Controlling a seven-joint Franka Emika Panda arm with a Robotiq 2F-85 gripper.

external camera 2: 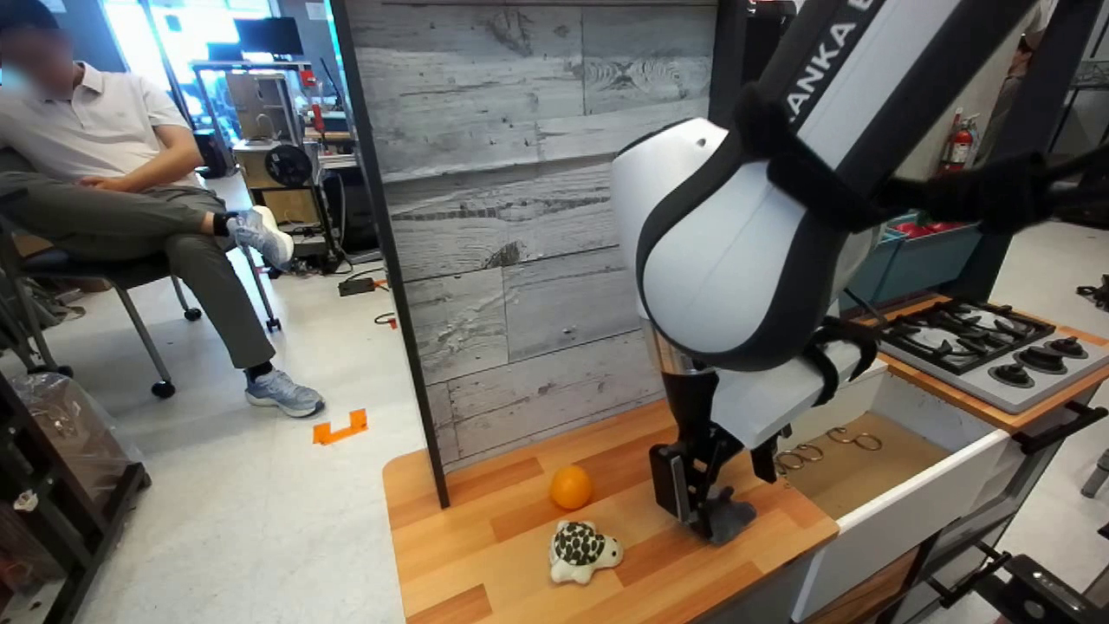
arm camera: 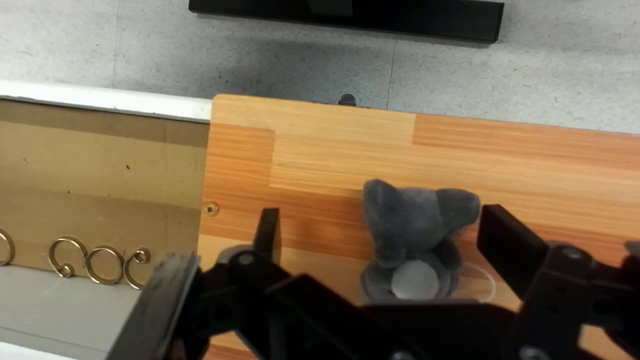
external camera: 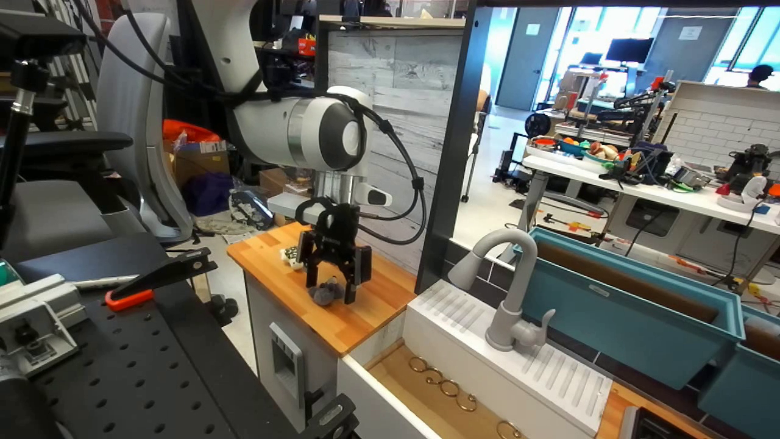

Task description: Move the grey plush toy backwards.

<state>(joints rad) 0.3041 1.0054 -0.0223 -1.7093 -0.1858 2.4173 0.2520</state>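
Note:
The grey plush toy (external camera: 324, 294) lies on the wooden counter (external camera: 372, 323), and it also shows in an exterior view (external camera 2: 730, 517). In the wrist view the toy (arm camera: 412, 215) has two ears, a pale round patch and a thin white loop beside it. Its lower part is hidden by the gripper body. My gripper (arm camera: 380, 215) is open, with its fingers on either side of the toy. The toy sits nearer the right-hand finger in the wrist view; whether they touch is unclear. A wide gap separates it from the left-hand finger. The gripper (external camera: 331, 289) points down, low over the counter.
A white and black toy turtle (external camera 2: 579, 553) and an orange ball (external camera 2: 572, 488) stand on the same counter. A grey wood-pattern panel (external camera 2: 537, 217) rises behind. An open drawer (arm camera: 105, 165) with brass hooks adjoins the counter. A grey faucet (external camera: 510, 292) stands beyond it.

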